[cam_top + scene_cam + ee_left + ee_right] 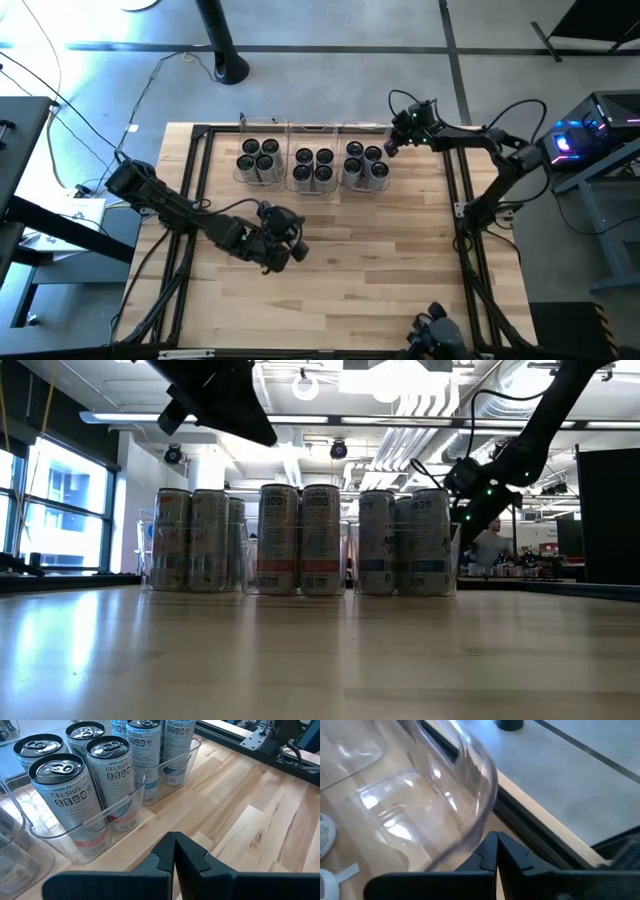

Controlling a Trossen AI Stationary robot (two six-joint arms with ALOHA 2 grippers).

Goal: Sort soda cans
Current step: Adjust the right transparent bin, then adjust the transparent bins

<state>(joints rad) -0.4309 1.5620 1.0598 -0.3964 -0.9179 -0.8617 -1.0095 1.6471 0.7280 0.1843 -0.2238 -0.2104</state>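
Note:
Three clear plastic bins stand side by side at the table's far side: left (258, 150), middle (313, 155) and right (365, 150). Each holds several upright soda cans (313, 168) in its near half; the cans (300, 540) stand on the bin floors. My right gripper (390, 149) is shut and slants down at the right bin's far right corner (482, 815). My left gripper (298, 252) is shut above bare table in front of the bins, holding nothing, and points toward the cans (62, 795). My right gripper has its shut fingertips (490, 845) right beside the curved rim of the right bin's far right corner (487, 805), coming from the table's right side and slanting down. I cannot tell whether they touch the rim.
A black frame (455, 190) runs around the wooden table top. The near half of the table (340, 270) is bare wood. A black jointed device sits at the near right edge. The bins' far halves (395, 805) hold no cans.

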